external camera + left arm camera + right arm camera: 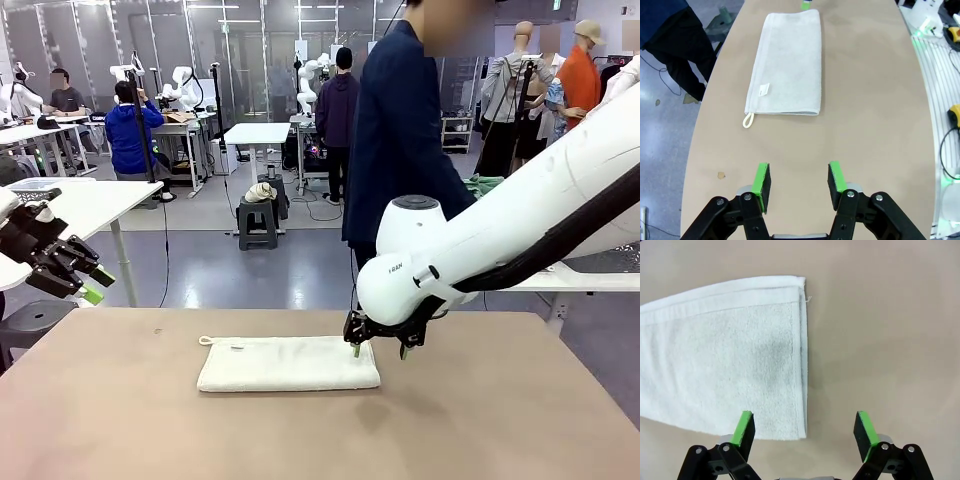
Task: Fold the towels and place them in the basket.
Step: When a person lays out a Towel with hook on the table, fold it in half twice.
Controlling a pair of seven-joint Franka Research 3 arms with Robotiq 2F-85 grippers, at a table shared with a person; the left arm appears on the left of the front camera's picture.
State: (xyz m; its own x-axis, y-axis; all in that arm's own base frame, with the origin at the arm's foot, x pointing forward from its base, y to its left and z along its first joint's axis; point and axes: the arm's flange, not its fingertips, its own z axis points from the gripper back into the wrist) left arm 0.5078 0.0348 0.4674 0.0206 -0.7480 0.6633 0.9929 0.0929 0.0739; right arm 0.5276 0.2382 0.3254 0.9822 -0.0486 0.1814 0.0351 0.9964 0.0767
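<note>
The right gripper [380, 350] hangs with its jaws spread wide over the right end of the single cream-white towel [285, 363], gripping nothing. In the right wrist view one finger [745, 425] stands above the towel's short edge and the other beside it over bare table [150, 420]; whether either touches the cloth cannot be told. The towel lies flat, folded into a long strip, with its corner loop [748, 120] at the left end. The left gripper [98, 285], jaws parted and empty, hovers well to the left of the towel. One person [400, 130] stands beyond the towel.
</note>
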